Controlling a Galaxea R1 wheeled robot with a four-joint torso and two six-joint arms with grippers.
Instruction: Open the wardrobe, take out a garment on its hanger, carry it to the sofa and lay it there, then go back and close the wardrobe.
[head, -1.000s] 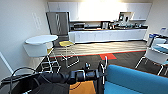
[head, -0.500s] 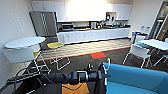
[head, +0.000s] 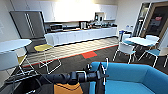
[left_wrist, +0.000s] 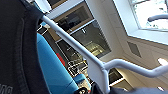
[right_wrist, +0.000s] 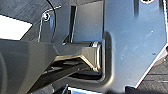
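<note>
1. The left gripper (head: 101, 75) reaches in from the left of the head view, out over the near edge of the sofa (head: 130, 75). Its fingers are closed on one white hanger (head: 106, 65), whose hook stands up just above them.
2. In the left wrist view the hanger (left_wrist: 82, 53) crosses as a pale bar with a curved branch; one black garment (left_wrist: 17, 50) is draped over its end, close beside the camera.
3. In the head view the garment (head: 100, 86) hangs as a dark strip directly below the fingers, in front of the sofa's blue seat.
4. I cannot tell how the right gripper's fingers stand; the right wrist view gives dark robot parts over a blue-grey plate.
5. One blue sofa lies at the lower right, touching nothing else I can make out.
6. Beyond it stands one white table (head: 141, 41) with white and teal chairs (head: 125, 50) around it; their count is unclear.
7. At left, one round white table (head: 13, 45) and two yellow-seated chairs (head: 45, 47).
8. One long kitchen counter (head: 82, 35) runs along the far wall, a grey fridge (head: 27, 23) beside it.
</note>
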